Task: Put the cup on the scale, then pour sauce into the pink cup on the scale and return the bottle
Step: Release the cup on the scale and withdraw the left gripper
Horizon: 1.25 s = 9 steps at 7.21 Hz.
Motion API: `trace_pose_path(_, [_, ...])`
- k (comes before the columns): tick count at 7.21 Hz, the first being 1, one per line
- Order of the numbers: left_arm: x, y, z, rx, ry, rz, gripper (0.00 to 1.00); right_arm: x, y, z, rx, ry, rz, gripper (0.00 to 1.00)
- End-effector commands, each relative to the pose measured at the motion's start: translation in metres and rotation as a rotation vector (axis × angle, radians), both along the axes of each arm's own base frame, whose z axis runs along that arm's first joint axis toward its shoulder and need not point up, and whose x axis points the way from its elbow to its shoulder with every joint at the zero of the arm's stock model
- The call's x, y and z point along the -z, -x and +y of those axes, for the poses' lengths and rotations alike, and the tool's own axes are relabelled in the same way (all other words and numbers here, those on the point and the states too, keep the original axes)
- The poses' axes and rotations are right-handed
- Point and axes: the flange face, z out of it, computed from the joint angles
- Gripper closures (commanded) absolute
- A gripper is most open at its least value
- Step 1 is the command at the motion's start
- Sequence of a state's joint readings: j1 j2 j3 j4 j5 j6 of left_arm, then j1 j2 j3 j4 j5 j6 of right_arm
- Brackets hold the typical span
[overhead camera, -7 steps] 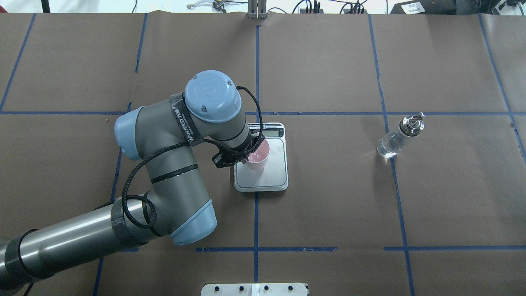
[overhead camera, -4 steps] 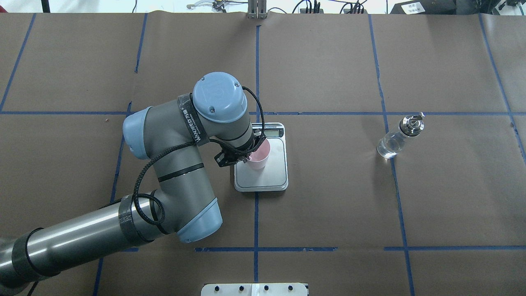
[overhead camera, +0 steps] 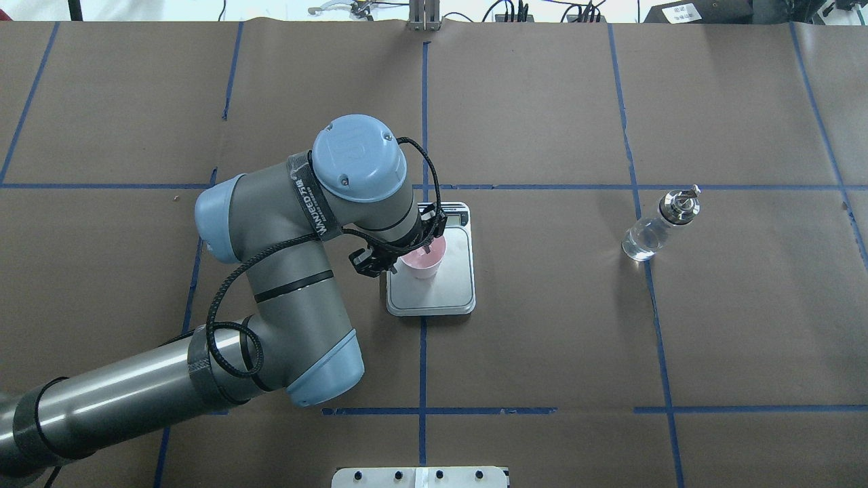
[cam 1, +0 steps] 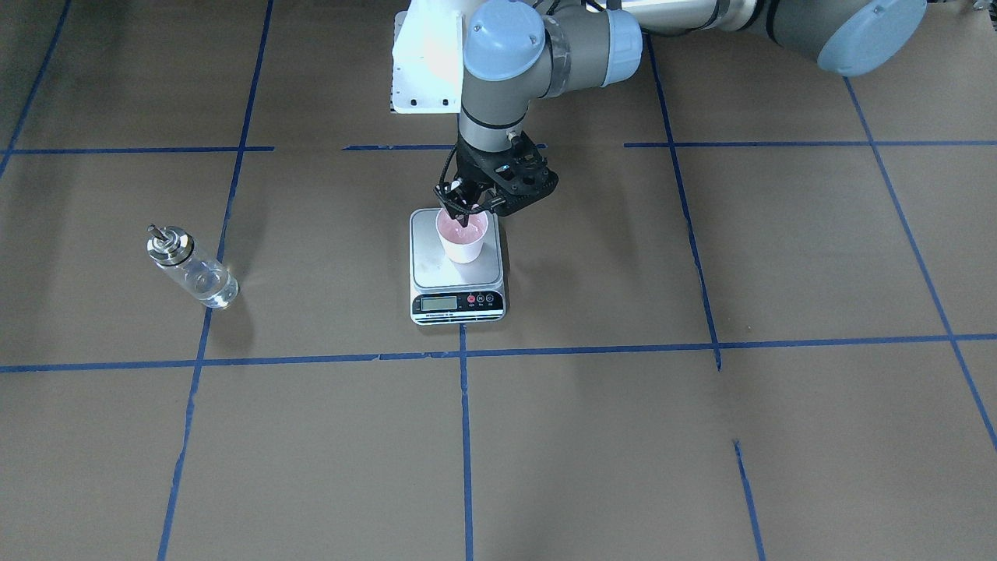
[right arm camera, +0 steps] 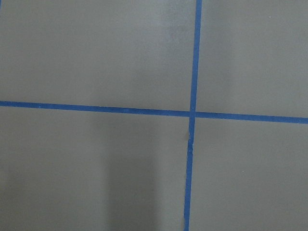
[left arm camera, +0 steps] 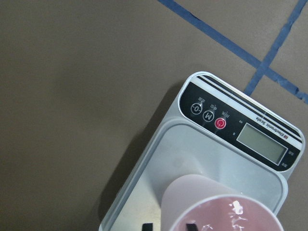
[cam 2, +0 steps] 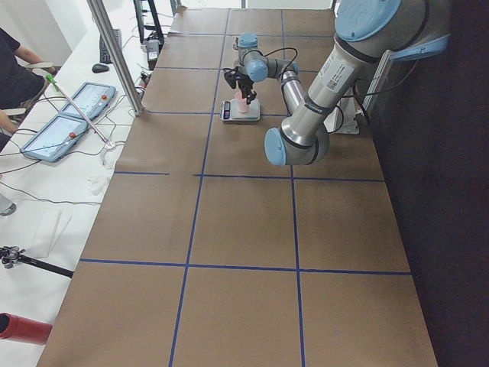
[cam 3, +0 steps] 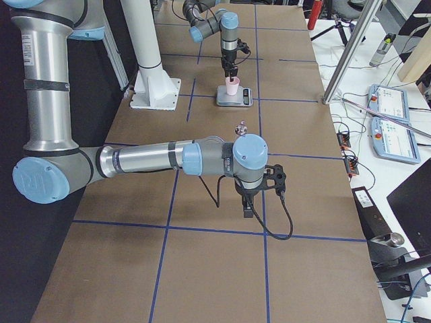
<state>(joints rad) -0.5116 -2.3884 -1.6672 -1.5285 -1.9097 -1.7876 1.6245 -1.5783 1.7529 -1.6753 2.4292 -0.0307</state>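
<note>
The pale pink cup [cam 1: 463, 243] stands upright on the steel plate of the scale [cam 1: 436, 269], toward the plate's robot side; it also shows in the overhead view [overhead camera: 422, 266]. My left gripper [cam 1: 466, 215] points down over the cup's rim, one finger inside and one outside. In the left wrist view the fingertips [left arm camera: 147, 226] stand slightly apart from the cup [left arm camera: 216, 211] wall, so it is open. The clear glass bottle [overhead camera: 649, 232] stands upright far to the scale's right. My right gripper [cam 3: 248, 210] hangs over bare table; I cannot tell its state.
The scale's display strip [left arm camera: 262, 143] faces away from the robot. A white base plate [overhead camera: 420, 476] sits at the table's near edge. Blue tape lines grid the brown paper. Operators' tablets [cam 2: 69, 115] lie on a side bench beyond the table.
The cup went from held in my left gripper at the scale's plate to standing there released. The left arm shifted slightly and its fingers loosened.
</note>
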Motion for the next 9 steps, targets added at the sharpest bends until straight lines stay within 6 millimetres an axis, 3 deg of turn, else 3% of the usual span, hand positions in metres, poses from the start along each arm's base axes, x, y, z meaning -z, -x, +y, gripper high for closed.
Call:
trace_pose_path(1, [0.012,0.035,0.017,-0.025,-0.041,0.007,0.00,0.032,0.001,-0.004,-0.025,-0.027,-0.005,0.00])
trace_pose_path(2, [0.015,0.058,0.028,-0.035,-0.067,0.021,0.00,0.058,0.009,0.008,-0.012,-0.073,-0.001,0.00])
trace_pose_path(3, [0.008,0.077,0.034,-0.043,-0.096,0.029,0.00,0.060,0.017,0.011,-0.036,-0.035,-0.019,0.00])
trace_pose_path(4, [-0.004,0.100,0.041,-0.073,-0.136,0.006,0.00,0.101,0.052,0.031,0.032,-0.104,-0.025,0.00])
trace_pose_path(5, [-0.012,0.137,0.049,-0.084,-0.171,-0.006,0.00,0.133,0.076,0.042,0.008,-0.075,-0.045,0.00])
trace_pose_path(7, [-0.019,0.197,0.028,-0.107,-0.241,-0.009,0.00,0.210,0.126,0.071,-0.096,0.023,-0.083,0.00])
trace_pose_path(9, [-0.056,0.281,-0.006,-0.135,-0.337,-0.059,0.00,0.256,0.174,0.105,-0.147,0.050,-0.076,0.00])
